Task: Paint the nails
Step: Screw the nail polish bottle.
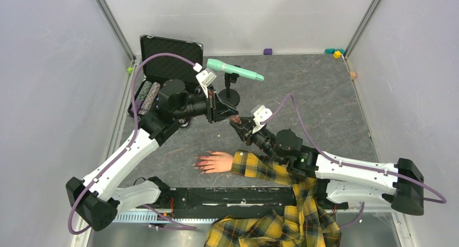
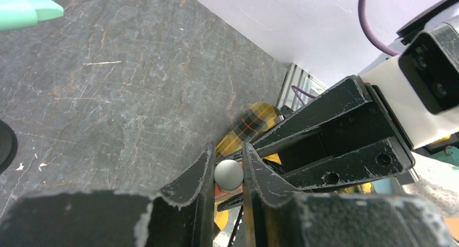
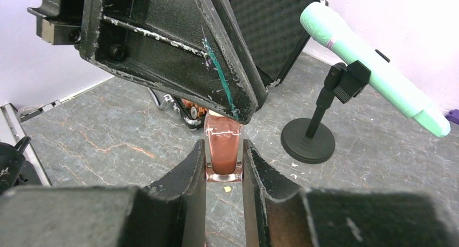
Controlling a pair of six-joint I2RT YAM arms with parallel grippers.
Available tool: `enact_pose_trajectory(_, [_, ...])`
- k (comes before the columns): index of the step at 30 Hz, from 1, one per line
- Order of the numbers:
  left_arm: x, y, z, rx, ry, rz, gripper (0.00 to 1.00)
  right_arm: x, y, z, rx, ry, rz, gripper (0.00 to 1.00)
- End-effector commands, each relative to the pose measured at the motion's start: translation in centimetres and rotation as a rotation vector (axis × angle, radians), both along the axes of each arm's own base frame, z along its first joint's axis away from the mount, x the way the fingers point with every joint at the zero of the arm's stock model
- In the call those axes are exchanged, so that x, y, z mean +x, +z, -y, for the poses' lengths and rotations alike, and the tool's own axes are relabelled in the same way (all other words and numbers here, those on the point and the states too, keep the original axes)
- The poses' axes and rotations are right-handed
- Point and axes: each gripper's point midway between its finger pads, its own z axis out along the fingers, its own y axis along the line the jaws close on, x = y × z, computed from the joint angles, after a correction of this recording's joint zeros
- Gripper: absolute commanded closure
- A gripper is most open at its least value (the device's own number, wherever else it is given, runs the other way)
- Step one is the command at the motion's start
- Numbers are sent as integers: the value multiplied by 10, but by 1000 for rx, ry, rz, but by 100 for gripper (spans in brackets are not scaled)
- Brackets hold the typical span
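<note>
A small bottle of brownish-pink polish hangs in mid-air between both grippers. My right gripper is shut on the bottle's glass body. My left gripper comes from the opposite side, and its fingers press both sides of the round white cap. In the top view the two grippers meet tip to tip over the table, left and right. The mannequin hand lies flat below them, and its red nails point left. Its yellow plaid sleeve runs under my right arm.
An open black case stands at the back left, with glittery rolls beside it. A mint-green microphone sits on a black stand behind the grippers. Small coloured blocks lie at the far wall. Plaid cloth hangs over the near edge.
</note>
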Motion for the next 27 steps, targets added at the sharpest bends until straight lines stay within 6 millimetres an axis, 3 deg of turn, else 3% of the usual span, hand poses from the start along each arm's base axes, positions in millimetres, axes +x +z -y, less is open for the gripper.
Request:
enact_pose_trajectory(1, [-36, 40, 7, -92, -199, 99, 98, -2, 34, 3, 96, 13, 51, 100])
enact_pose_trajectory(10, [-79, 52, 5, -131, -392, 186, 98, -28, 55, 2, 201, 157, 88, 100])
enact_pose_trajectory(17, [-105, 56, 5, -148, -518, 210, 98, -63, 77, -8, 266, 378, 133, 100])
enact_pose_trajectory(27, [-125, 58, 3, -159, -605, 229, 98, -98, 94, -12, 320, 578, 173, 100])
